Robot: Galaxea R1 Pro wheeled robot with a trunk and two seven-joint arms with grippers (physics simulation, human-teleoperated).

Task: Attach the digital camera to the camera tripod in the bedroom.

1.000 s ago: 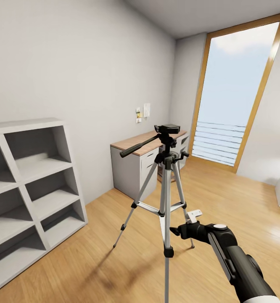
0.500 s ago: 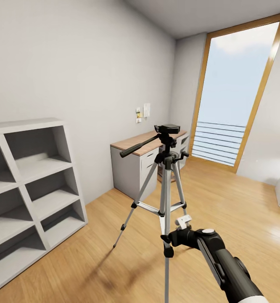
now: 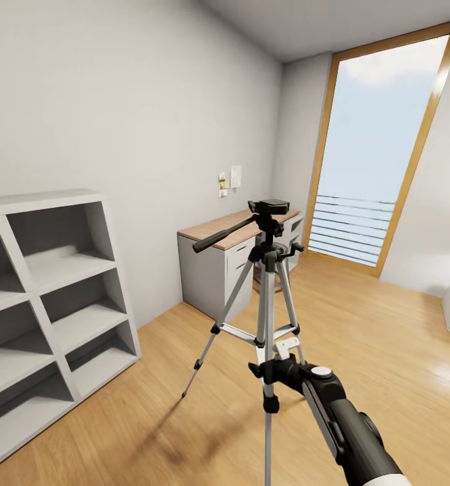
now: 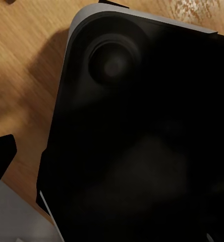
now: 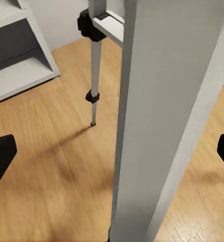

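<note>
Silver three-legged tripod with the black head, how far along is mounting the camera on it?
Done: the silver three-legged tripod stands upright on the wood floor. In hand: the open right gripper has one tripod leg between its fingers. Left: the black pan head looks bare, so mounting the camera remains.

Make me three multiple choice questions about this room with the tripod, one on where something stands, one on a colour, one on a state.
1. Where does the shelf unit stand?
A. against the wall left of the camera tripod
B. under the window
C. on the desk

2. What colour is the top of the desk behind the tripod?
A. black
B. wood brown
C. red

3. How is the right gripper set around the tripod's near leg?
A. shut on it
B. open, a finger on each side
C. far off from it

Answers: 1 A, the head view shows it along the left wall. 2 B, a brown slab tops grey drawers. 3 B, the right wrist view shows its dark fingertips wide apart beside the leg.
</note>
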